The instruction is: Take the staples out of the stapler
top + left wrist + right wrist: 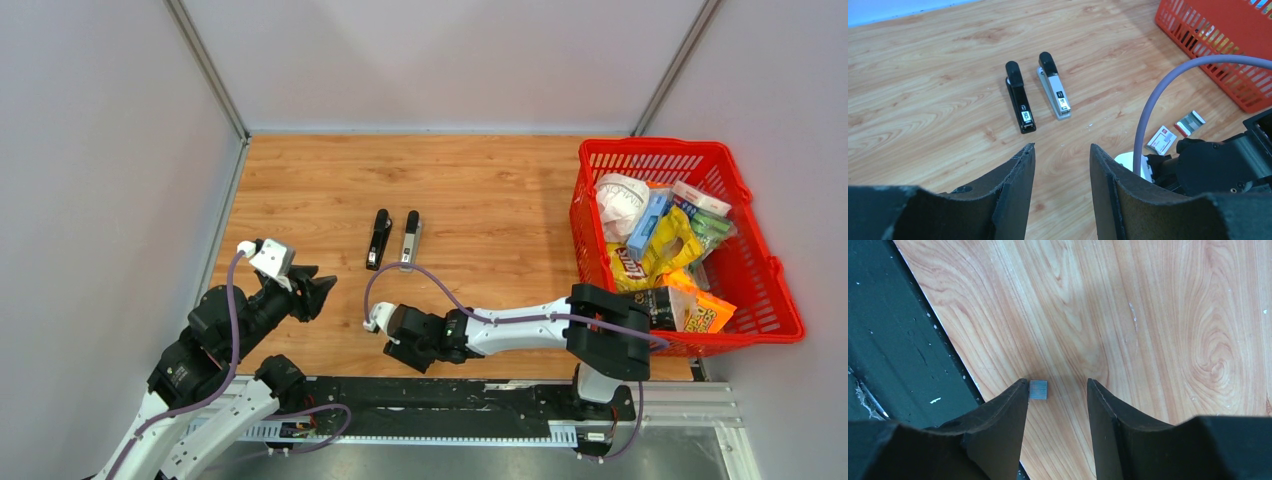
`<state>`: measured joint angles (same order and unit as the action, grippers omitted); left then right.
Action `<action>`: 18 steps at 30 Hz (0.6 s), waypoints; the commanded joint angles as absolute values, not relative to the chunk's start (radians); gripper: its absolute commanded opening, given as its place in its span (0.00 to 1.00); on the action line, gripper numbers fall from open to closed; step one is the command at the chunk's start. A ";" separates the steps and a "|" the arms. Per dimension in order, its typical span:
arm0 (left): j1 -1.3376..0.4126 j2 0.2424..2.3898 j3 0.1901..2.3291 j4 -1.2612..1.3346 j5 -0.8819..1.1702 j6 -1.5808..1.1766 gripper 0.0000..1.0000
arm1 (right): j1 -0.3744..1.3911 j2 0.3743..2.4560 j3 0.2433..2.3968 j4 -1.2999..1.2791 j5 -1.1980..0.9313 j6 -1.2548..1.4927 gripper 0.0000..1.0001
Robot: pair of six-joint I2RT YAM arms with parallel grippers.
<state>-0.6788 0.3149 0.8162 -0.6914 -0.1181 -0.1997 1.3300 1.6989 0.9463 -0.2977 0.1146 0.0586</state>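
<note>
staples (1038, 389): tiny grey bit against one finger, hidden from above | right pincer (1057, 385) apart | left pincer (1062, 148) apart

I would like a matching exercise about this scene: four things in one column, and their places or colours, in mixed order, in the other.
1. black stapler
2. basket
3. staples
4. box

A. red, at the right edge of the table
B. between the fingers of the right gripper
C. white and red
D. just left of the grey stapler, seen from above

Pairs: 1-D, 2-A, 3-B, 4-C
</note>
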 commanded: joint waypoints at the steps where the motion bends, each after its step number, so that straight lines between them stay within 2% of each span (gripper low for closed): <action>1: -0.680 0.318 0.811 -0.676 -0.118 -0.187 0.52 | 1.322 1.692 0.914 -0.365 0.149 0.081 0.50; 7: -0.680 0.318 0.811 -0.676 -0.118 -0.186 0.52 | 1.322 1.672 0.894 -0.371 0.152 0.101 0.50; 18: -0.680 0.314 0.811 -0.676 -0.118 -0.189 0.52 | 1.322 1.671 0.890 -0.371 0.140 0.118 0.43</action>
<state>-0.6788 0.3149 0.8158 -0.6914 -0.1177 -0.1997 1.3262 1.6741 0.9169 -0.3004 0.1211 0.1123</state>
